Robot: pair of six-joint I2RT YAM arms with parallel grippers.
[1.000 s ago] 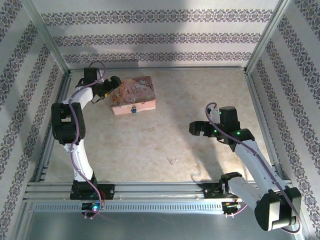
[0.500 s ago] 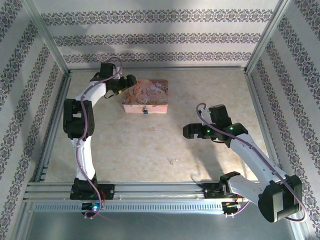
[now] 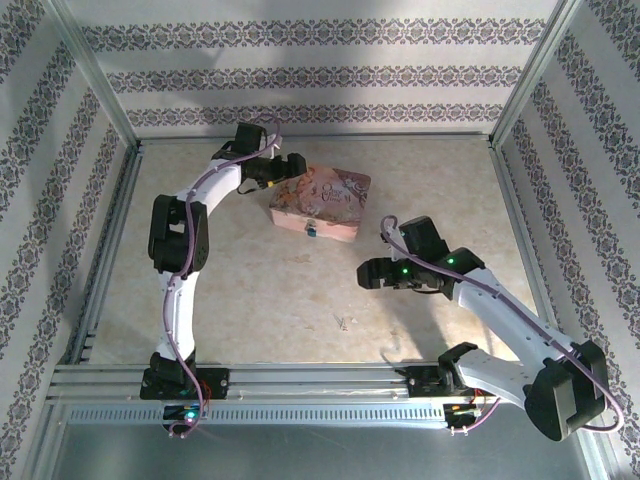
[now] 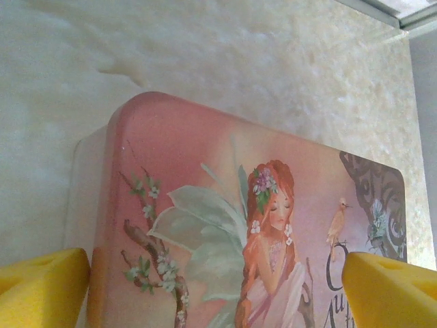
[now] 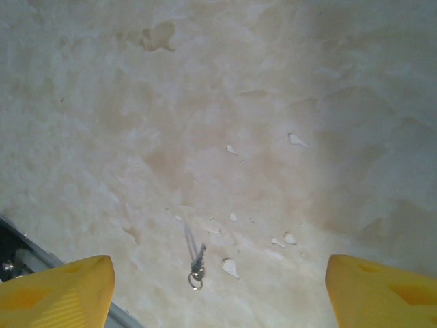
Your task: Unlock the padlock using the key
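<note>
Key [image 5: 196, 263] lies below the empty, spread right gripper [image 5: 218, 290]; left gripper [image 4: 215, 290] gapes over pink tin [image 4: 205, 157], grip unclear.

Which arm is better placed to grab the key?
Right. The right gripper hovers open near the key on the table, framed between its fingers in the wrist view. The left gripper is away at the pink tin.
</note>
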